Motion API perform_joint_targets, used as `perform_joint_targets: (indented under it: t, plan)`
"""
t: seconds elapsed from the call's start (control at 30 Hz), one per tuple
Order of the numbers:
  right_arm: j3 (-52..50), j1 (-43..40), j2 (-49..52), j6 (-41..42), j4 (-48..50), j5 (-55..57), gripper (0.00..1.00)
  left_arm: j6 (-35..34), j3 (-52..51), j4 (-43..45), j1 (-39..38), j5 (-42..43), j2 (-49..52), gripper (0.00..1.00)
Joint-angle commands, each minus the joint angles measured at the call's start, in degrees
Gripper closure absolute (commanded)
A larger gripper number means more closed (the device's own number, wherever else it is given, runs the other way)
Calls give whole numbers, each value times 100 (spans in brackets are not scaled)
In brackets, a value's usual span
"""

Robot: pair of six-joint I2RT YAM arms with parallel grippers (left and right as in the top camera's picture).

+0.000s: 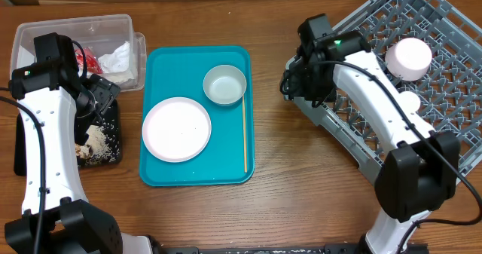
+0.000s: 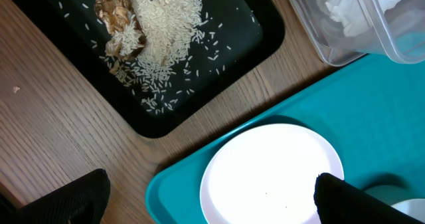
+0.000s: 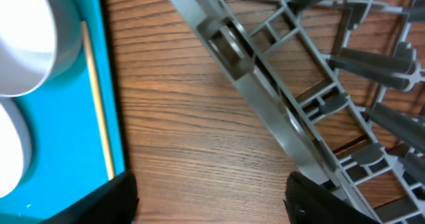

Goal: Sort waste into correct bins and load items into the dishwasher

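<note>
A teal tray (image 1: 230, 167) holds a white plate (image 1: 177, 129), a pale bowl (image 1: 224, 85) and a wooden chopstick (image 1: 245, 137). My left gripper (image 2: 209, 201) is open and empty, hovering just left of the tray with the plate (image 2: 272, 177) off to its right. My right gripper (image 3: 212, 201) is open and empty above bare wood, between the tray (image 3: 73, 117) with its chopstick (image 3: 97, 111) and the grey dishwasher rack (image 3: 285, 117). The rack (image 1: 354, 145) holds a white cup (image 1: 409, 56) and another white item (image 1: 409, 101).
A black tray (image 1: 111, 137) with spilled rice and food scraps (image 2: 143, 31) lies at the left. A clear plastic bin (image 1: 75, 29) with red and white waste stands at the back left; its corner shows in the left wrist view (image 2: 358, 24).
</note>
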Motion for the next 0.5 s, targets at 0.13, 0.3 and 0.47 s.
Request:
perform_joint_targets:
  t: [0.13,0.3,0.47]
  plan:
    - [-70,-9,116,61,33,363,28,-122,-35,4,22,4,-74,0]
    - [-74,-9,116,-125,90,415,25,-122,-35,4,22,4,-74,0]
    - [-74,-9,118,-269,380,503,24,-122,-35,7,22,4,-74,0]
